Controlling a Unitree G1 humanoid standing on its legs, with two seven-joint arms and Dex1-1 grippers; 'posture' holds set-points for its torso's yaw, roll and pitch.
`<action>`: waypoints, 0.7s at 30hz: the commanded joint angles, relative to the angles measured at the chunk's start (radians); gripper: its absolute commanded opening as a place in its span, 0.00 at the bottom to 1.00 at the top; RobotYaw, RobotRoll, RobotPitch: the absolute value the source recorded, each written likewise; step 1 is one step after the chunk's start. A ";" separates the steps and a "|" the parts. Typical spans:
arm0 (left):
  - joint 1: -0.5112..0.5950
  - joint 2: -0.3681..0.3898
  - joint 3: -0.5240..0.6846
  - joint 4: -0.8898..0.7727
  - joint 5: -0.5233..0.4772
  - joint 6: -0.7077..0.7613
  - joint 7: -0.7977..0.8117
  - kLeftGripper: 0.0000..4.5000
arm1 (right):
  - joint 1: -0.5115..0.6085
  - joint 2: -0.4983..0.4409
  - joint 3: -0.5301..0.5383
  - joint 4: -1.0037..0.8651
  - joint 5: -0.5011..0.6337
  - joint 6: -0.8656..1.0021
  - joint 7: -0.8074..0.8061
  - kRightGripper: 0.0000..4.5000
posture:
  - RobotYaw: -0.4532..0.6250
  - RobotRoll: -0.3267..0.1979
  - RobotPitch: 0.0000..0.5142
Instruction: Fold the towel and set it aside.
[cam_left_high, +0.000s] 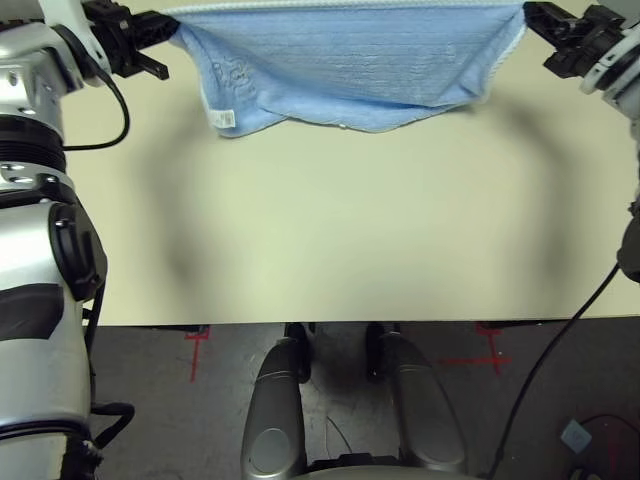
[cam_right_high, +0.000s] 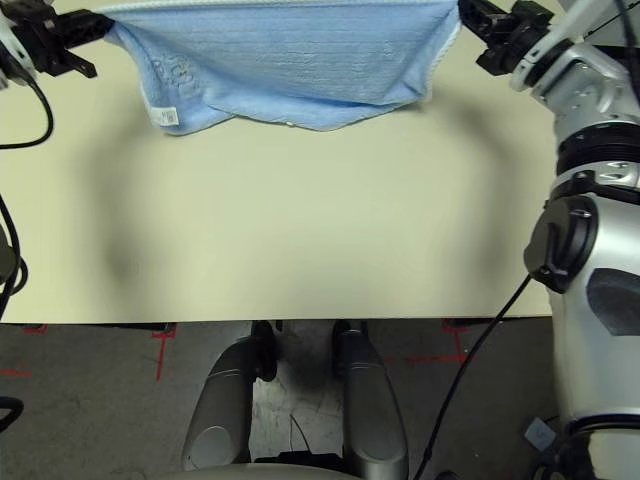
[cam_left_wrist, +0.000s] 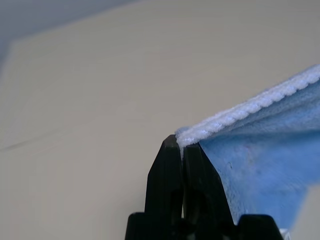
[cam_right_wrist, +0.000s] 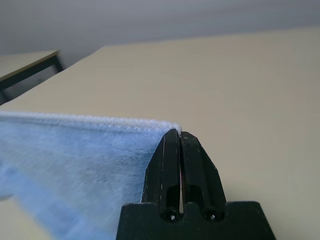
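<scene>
towel (cam_left_high: 350, 60), pinched at its corners by left gripper (cam_left_wrist: 182, 142) and right gripper (cam_right_wrist: 180, 132), seemingly hangs unfolded; next, lower and fold it.

Arms spread wide — left pincer (cam_left_wrist: 182, 142), right pincer (cam_right_wrist: 180, 132) both shut.

Behind the left gripper (cam_left_high: 168, 32), a silver forearm (cam_left_high: 38, 310) has black bands, a dark patch and a looping black cable (cam_left_high: 124, 118); behind the right gripper (cam_right_high: 472, 12), round black joint covers (cam_right_high: 566, 243) and screw heads show on silver
</scene>
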 joint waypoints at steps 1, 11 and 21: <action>-0.098 0.002 0.094 0.039 -0.030 -0.200 0.195 0.01 | -0.067 -0.032 -0.089 0.016 0.040 -0.192 -0.118 0.00 | 0.42 0.62 0.70; -0.036 0.002 0.103 0.050 -0.045 -0.175 -0.029 0.01 | 0.027 -0.051 -0.066 0.030 0.028 -0.148 0.072 0.00 | 0.40 0.62 0.73; 0.128 0.119 -0.088 -0.041 0.075 0.076 -0.401 0.01 | 0.187 -0.106 0.167 -0.025 -0.161 -0.105 0.334 0.00 | 0.39 0.62 0.72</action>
